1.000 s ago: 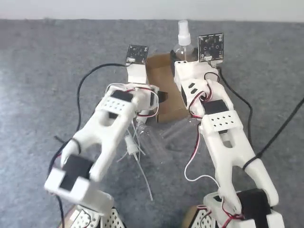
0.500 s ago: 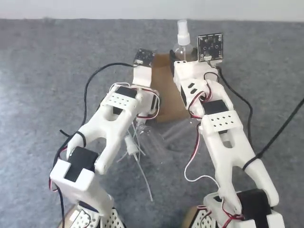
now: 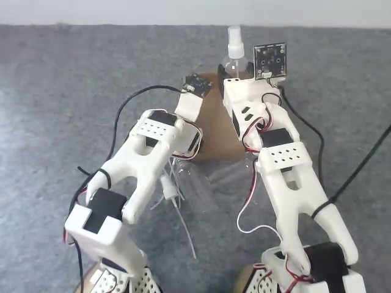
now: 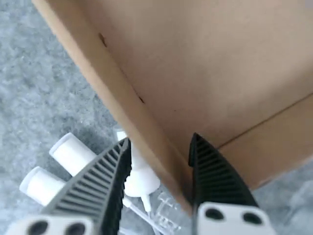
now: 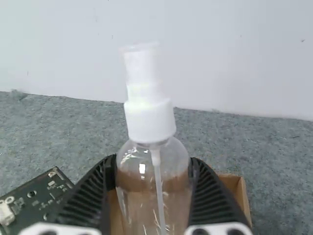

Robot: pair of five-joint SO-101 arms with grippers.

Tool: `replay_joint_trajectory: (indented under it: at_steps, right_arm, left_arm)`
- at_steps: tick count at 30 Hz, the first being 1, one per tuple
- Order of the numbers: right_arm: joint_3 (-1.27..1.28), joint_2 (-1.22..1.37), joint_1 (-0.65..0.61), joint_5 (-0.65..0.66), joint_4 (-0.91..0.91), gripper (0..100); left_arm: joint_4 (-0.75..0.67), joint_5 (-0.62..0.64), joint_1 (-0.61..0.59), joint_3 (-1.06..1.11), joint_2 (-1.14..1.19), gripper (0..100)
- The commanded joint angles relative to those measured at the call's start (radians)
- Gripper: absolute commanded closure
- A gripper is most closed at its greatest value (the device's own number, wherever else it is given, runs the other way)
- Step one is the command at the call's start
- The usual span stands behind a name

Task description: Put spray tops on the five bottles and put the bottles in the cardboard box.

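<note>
**High view.** The cardboard box (image 3: 214, 125) lies on the grey counter (image 3: 61, 91) between the wrists of the two arms. The left arm (image 3: 149, 152) ends at the box's left wall. The right arm (image 3: 284, 165) ends at the box's far right side. A clear bottle (image 3: 234, 62) stands upright over the far end of the box, with a white spray top (image 3: 235, 38) on its neck. Loose bottles (image 3: 195, 183) of clear plastic lie on their sides on the counter just in front of the box, between the arms. A loose spray top (image 3: 168, 188) with a thin dip tube lies just beside them.

**Left wrist view.** The left tool (image 4: 160, 142) is spread. Its two fingers straddle the box wall, one over the box's inside and one outside it. Whether either finger touches the cardboard cannot be told. Outside the wall, white spray tops (image 4: 73, 152) lie on the counter near the outer finger.

**Right wrist view.** The right tool (image 5: 152, 169) pinches the bottle's body, with one finger on each side. The spray top is seated on the neck, and its dip tube runs down inside the bottle. The open box shows below the bottle. A green circuit board (image 5: 29, 196) on the left arm sits near the box. A white wall (image 5: 244, 49) rises behind the counter.
</note>
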Motion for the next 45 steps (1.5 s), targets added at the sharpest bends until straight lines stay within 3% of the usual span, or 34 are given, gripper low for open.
replay_joint_trajectory:
  at_steps: [1,12,20,23,29,35,41,45]
  right_arm:
    - [-0.006,-0.059,0.013,-0.002,0.005,99.3]
    - [-0.003,-0.059,0.013,0.0,0.005,99.3]
    - [-0.003,-0.059,0.007,0.0,0.005,99.3]
    - [-0.009,-0.059,0.005,0.0,-0.005,99.3]
    - [-0.02,-0.022,-0.056,0.002,-0.102,99.3]
    - [-0.175,0.186,-0.113,0.103,-0.122,99.3]
    - [-0.33,0.384,-0.111,-0.012,-0.124,99.3]
    - [-0.276,0.438,-0.117,-0.037,-0.268,99.3]
  left_arm:
    - [0.017,-0.061,-0.003,-0.039,-0.012,83]
    - [0.072,-0.089,-0.034,-0.044,-0.169,82]
    - [0.071,-0.081,-0.158,-0.041,-0.345,75]
    - [0.071,0.003,-0.232,-0.007,-0.486,75]
    - [0.064,0.081,-0.331,0.217,-0.787,75]
    - [0.044,0.101,-0.404,0.519,-1.026,74]
    - [-0.074,0.094,-0.451,0.76,-1.237,74]
    - [-0.077,0.094,-0.445,0.814,-1.323,74]
